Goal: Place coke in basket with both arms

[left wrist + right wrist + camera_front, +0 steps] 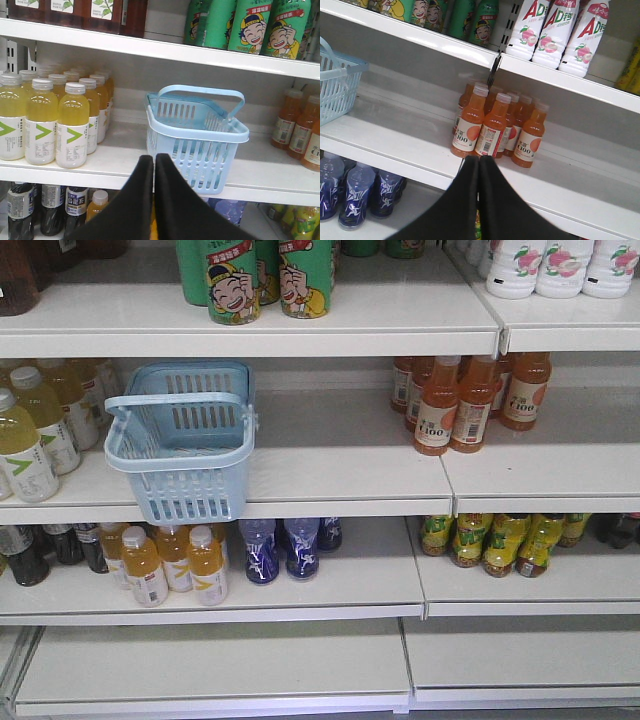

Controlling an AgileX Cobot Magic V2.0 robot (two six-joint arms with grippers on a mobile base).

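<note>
**Step in hand:** opening stage. Nothing is gripped and the coke is not yet picked.

**Left tool** (154, 167): jaws pressed together, empty, facing the basket (200, 160).

**Right tool** (479, 167): jaws pressed together, empty, facing the orange bottles (492, 127).

**Coke:** no red-capped, red-labelled bottle can be made out in any view.
- White-label bottles (25, 552), left end of the lower shelf (340, 590): dark, but not coke.
- Dark bottles (620, 528), right end of the same shelf: cut off, cannot tell.

**Next move, as judged:** find the coke, part one tool's jaws and close them on the bottle's body. The other arm then steadies the basket.

**Containers:** one basket, upright at the front edge of the middle shelf (340, 475). It stands between the yellow bottles (30, 435) and the orange bottles.

**Contents:** none; its bare floor shows.
</note>
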